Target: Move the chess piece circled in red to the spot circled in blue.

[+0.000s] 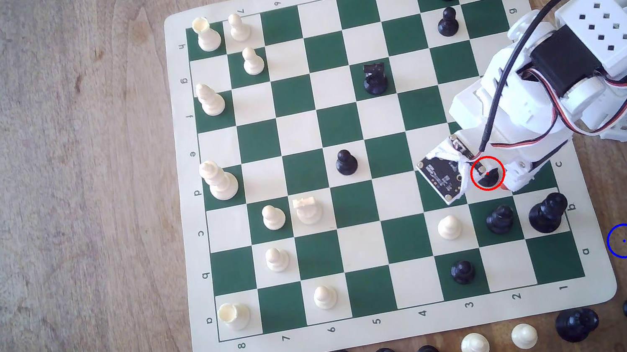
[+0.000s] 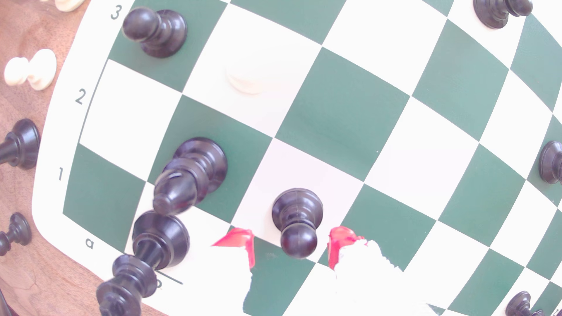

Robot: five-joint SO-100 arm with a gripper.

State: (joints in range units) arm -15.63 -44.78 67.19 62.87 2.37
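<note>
- White arm's red-tipped gripper (image 2: 292,243) — jaws spread wide, flanking the small glossy black pawn (image 2: 296,221) without touching it.
- Pawn stands upright on a white square, red-ringed.
- Blue-ringed wood-grain spot (image 1: 623,241) lies off the board — well apart.

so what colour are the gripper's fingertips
Red, seen best in the wrist view: the gripper has red fingertips either side of the black pawn.

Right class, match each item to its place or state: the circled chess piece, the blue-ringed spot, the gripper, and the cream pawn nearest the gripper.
1. chess piece
2. spot
3. gripper
4. cream pawn

A. bare wood beyond the board's corner
B. row b, column 3
C. standing between the red fingertips
D. open

Pairs: 1-C, 2-A, 3-D, 4-B
</note>
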